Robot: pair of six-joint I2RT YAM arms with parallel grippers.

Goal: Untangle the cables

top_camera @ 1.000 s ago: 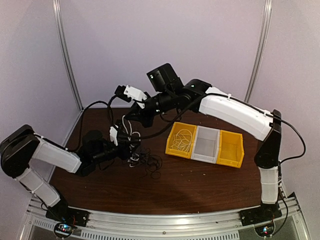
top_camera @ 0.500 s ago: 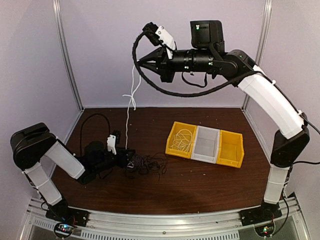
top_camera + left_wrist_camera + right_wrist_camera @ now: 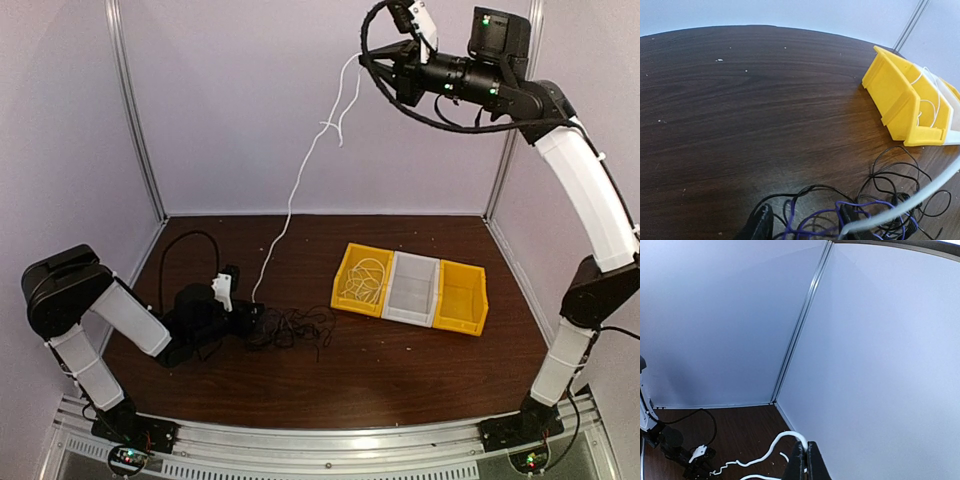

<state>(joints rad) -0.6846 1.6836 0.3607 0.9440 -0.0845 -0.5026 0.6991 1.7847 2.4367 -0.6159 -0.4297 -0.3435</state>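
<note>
Up and to the right swings the right gripper (image 3: 366, 58), jaws pinched on the white cable (image 3: 300, 180), a thin kinked cord slanting steeply down past the yellow-and-white bins (image 3: 411, 287) to the dark tangle (image 3: 292, 327) at the half-open left gripper (image 3: 254, 316).

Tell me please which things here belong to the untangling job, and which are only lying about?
Belong to the job:
- white cable, pulled up by the right gripper
- dark cable clump, at the left gripper

Lying about:
- yellow and white bins, one with coiled white cord
</note>
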